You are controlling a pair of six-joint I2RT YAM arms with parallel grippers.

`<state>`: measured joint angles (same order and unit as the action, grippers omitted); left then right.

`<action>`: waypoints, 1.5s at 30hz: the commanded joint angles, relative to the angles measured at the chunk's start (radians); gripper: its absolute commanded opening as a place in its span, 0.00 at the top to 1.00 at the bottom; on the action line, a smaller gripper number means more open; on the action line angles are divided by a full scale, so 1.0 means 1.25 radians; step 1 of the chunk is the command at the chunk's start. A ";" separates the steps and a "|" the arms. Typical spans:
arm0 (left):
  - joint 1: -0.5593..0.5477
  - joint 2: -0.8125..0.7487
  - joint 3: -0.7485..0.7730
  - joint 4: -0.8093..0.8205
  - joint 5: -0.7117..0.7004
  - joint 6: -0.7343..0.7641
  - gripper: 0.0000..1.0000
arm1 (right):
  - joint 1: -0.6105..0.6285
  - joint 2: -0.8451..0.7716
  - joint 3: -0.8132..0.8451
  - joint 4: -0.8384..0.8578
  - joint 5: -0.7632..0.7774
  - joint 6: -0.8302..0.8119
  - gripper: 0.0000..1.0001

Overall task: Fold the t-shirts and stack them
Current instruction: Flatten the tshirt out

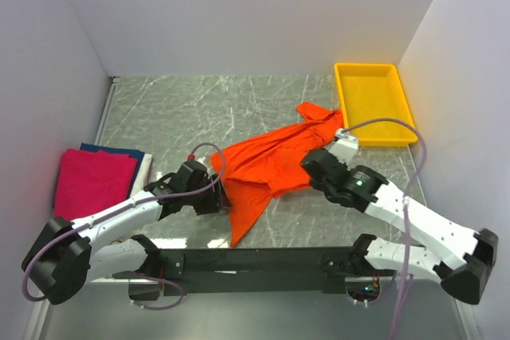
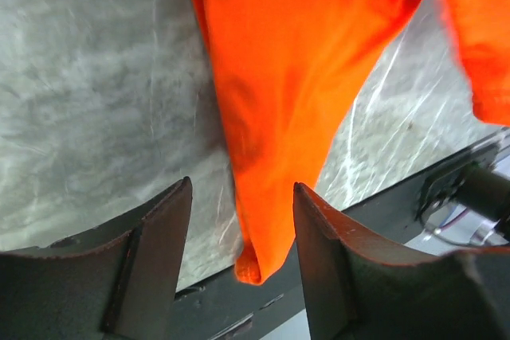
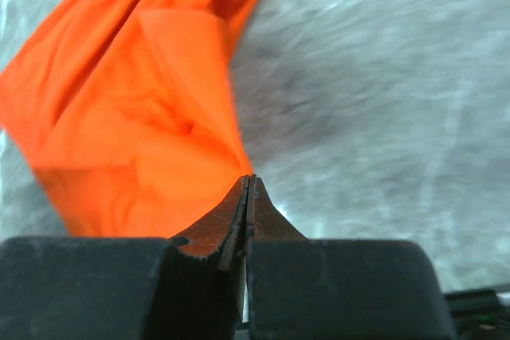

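A bright orange t-shirt (image 1: 271,166) lies crumpled across the middle of the table, one pointed end reaching the near edge. My left gripper (image 1: 217,197) sits at its left side and is open. In the left wrist view the shirt's narrow end (image 2: 271,117) runs down between the two fingers (image 2: 159,260), untouched by them. My right gripper (image 1: 312,163) is at the shirt's right edge. Seen from the right wrist its jaws (image 3: 251,179) are shut, with the orange cloth's edge (image 3: 143,117) drawn to their tips. Folded t-shirts are stacked at the left, magenta (image 1: 94,182) over dark blue (image 1: 111,150).
A yellow plastic tray (image 1: 402,109) stands at the back right by the wall. White walls close in the table on three sides. The dark mounting rail (image 1: 263,260) runs along the near edge under the shirt's tip.
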<state>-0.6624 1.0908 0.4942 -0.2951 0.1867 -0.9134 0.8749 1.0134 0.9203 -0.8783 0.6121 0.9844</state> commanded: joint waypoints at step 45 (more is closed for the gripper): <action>0.244 0.814 0.903 -0.315 -0.435 -0.152 0.99 | -0.180 -0.114 0.253 -0.090 0.113 -0.208 1.00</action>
<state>-0.4438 2.0140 1.4273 -0.6193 -0.3141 -1.1198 0.6598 0.8276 1.2606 -1.0840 0.7902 0.7643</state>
